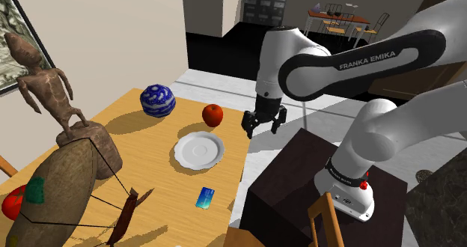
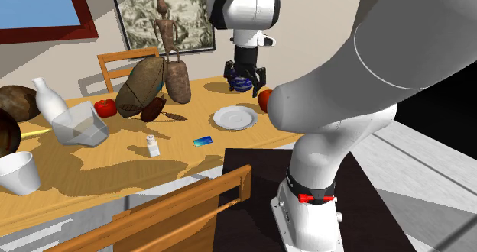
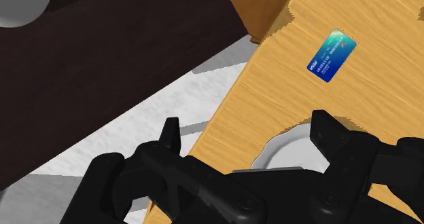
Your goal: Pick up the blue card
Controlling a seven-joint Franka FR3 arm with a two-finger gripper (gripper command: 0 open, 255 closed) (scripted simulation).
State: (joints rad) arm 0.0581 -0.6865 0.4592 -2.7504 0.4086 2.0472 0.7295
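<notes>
Our tool point(image 1: 263, 127) hung open and empty at the shoulder view's centre; the blue card point(image 1: 205, 197) lay flat at lower centre, near the bench point(image 1: 142, 152) edge. We feared a shallow pinch might skid it off.

- Wood table point(image 1: 150, 159), wood chair point(image 2: 115, 59) at its far side.
- Beige wall point(image 1: 112, 28), framed print point(image 2: 137, 14) on it.
- Pale grey floor point(image 1: 217, 84).
- Far room: dining set point(image 1: 337, 19).
- Black area point(image 2: 455, 98) at second exterior view's right.

A white plate point(image 1: 199, 150) is sitting mid-frame in the shoulder view; a red apple point(image 1: 212, 115) and a blue ball point(image 1: 158, 100) are lying above it.
</notes>
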